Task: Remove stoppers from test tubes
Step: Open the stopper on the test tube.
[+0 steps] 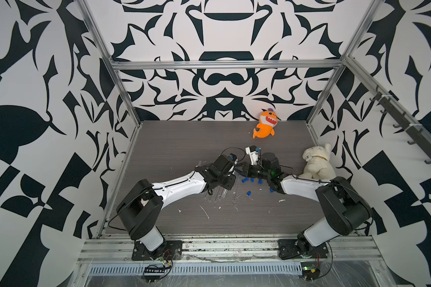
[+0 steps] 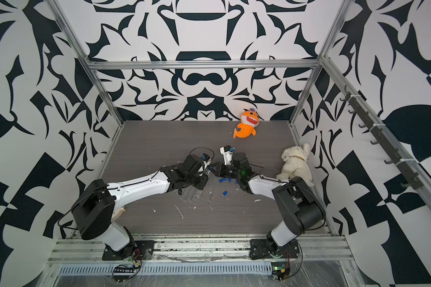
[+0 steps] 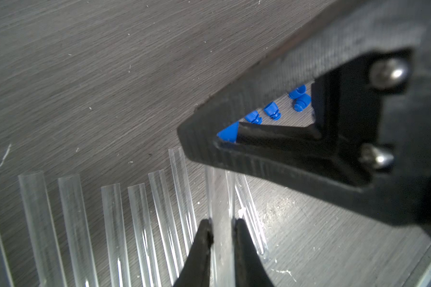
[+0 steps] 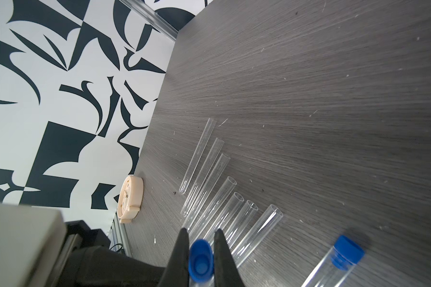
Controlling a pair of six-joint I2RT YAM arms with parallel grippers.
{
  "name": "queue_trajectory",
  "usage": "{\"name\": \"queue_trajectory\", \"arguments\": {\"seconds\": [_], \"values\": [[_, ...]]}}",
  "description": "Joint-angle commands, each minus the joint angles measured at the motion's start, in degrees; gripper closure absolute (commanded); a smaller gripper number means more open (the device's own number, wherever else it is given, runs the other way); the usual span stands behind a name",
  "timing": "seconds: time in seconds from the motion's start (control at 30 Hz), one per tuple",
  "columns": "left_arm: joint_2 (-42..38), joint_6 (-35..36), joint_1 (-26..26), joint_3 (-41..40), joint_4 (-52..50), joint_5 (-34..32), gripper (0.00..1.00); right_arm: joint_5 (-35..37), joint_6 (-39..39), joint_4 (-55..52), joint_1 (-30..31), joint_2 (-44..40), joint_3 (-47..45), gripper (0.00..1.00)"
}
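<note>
My left gripper [image 3: 222, 223] is shut on a clear test tube [image 3: 220, 193], held near its middle. My right gripper [image 4: 201, 232] is shut on the blue stopper [image 4: 200, 258] at that tube's end. I cannot tell whether the stopper still sits in the mouth. In both top views the two grippers meet tip to tip at mid-table [image 1: 238, 167] [image 2: 210, 167]. Several open test tubes [image 4: 209, 198] lie side by side under the left arm [image 1: 219, 196]. Another test tube [image 4: 324, 273] beside them carries a blue stopper [image 4: 347, 251]. Several loose stoppers [image 1: 245, 180] [image 3: 271, 110] lie under the right wrist.
An orange shark plush [image 1: 265, 124] lies at the back wall. A white plush animal [image 1: 317, 161] sits by the right arm. A beige round device [image 4: 131, 198] stands at the table's left edge. White scratch marks [image 1: 204, 211] scatter across the front of the grey table [image 1: 184, 149].
</note>
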Motion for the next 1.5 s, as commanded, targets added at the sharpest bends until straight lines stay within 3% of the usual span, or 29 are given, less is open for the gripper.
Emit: {"name": "queue_trajectory", "arguments": {"seconds": [0.0, 1.47], "values": [[-1.3, 0.4, -1.2, -1.7, -5.1, 2.8, 1.00, 7.3, -0.7, 4.1, -2.1, -1.5, 3.1, 1.00], [0.1, 2.0, -1.3, -2.5, -6.0, 6.9, 1.00, 9.4, 1.5, 7.3, -6.1, 1.2, 5.4, 1.00]]}}
